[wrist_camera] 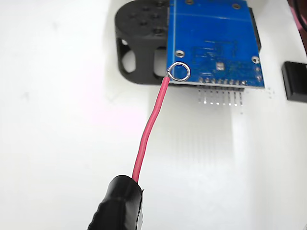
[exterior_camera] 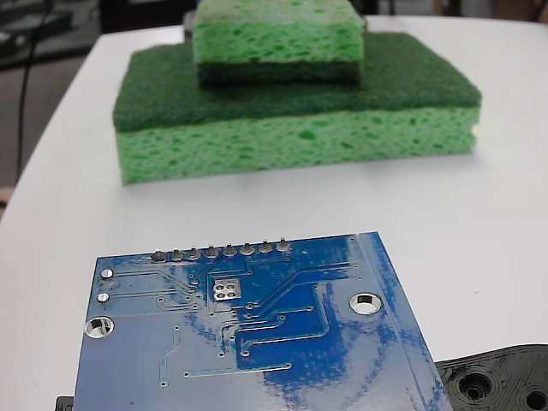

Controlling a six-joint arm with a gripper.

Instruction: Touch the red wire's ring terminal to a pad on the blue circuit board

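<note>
Red insulated wire point(wrist_camera: 149, 129), thin, likely springy, small silver ring terminal point(wrist_camera: 180, 72) over the glossy blue circuit board point(wrist_camera: 211, 43) corner; black-taped gripper point(wrist_camera: 119, 205) holds its base, finger spread unclear.

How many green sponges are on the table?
2. A large sponge lies flat at the back of the white table in the fixed view, and a smaller sponge sits stacked on top of it. None show in the wrist view.

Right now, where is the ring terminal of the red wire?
In the wrist view, the ring terminal overlaps the blue circuit board's lower-left corner, left of the pad. The fixed view does not show it.
</note>
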